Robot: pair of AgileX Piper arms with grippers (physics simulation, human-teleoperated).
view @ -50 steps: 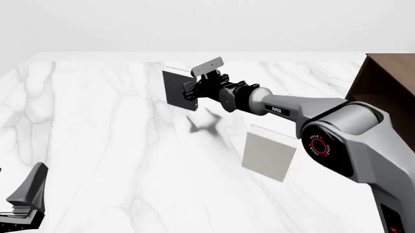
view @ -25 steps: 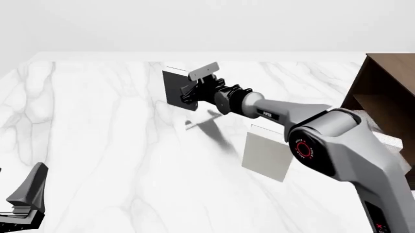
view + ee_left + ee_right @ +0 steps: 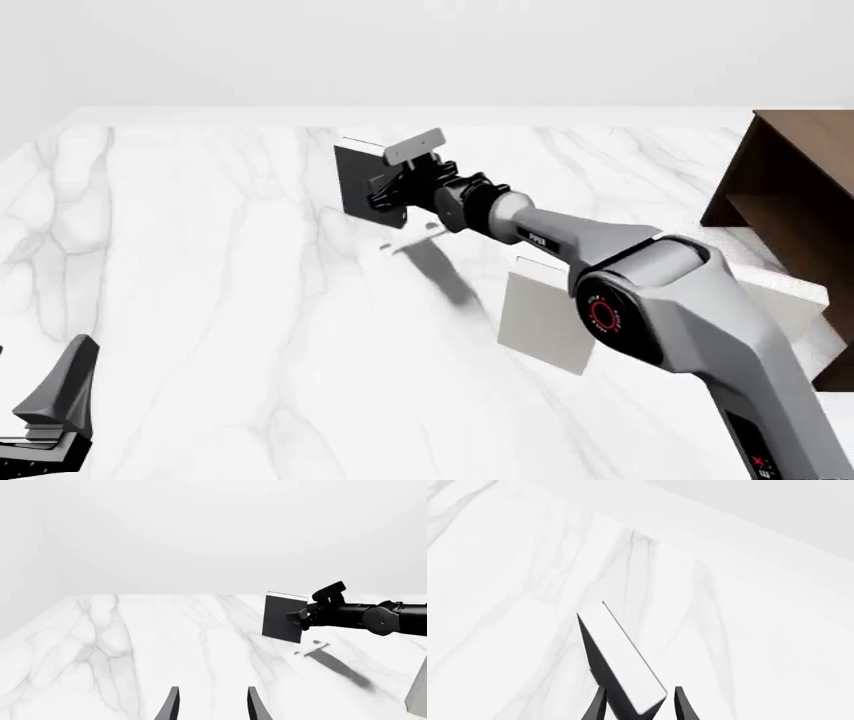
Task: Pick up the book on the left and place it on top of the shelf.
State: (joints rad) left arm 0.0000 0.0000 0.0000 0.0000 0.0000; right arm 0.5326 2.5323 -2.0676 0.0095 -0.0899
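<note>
Right end effector (image 3: 387, 190) is straddling the upright book (image 3: 358, 180), fingers either side of its near edge, not visibly clamping yet. Book is standing on the surface (image 3: 200, 280), long axis vertical, well left of the shelf (image 3: 787, 200). Left end effector (image 3: 210, 707) is sitting open, far from it. "PIPER" is showing on the right forearm.

I see open marble table (image 3: 200, 260) left of the upright thin dark book (image 3: 355, 180), while a pale grey-white standing book (image 3: 545, 315) is nearer the front, off the direct path toward the dark brown wooden shelf (image 3: 794, 190).
</note>
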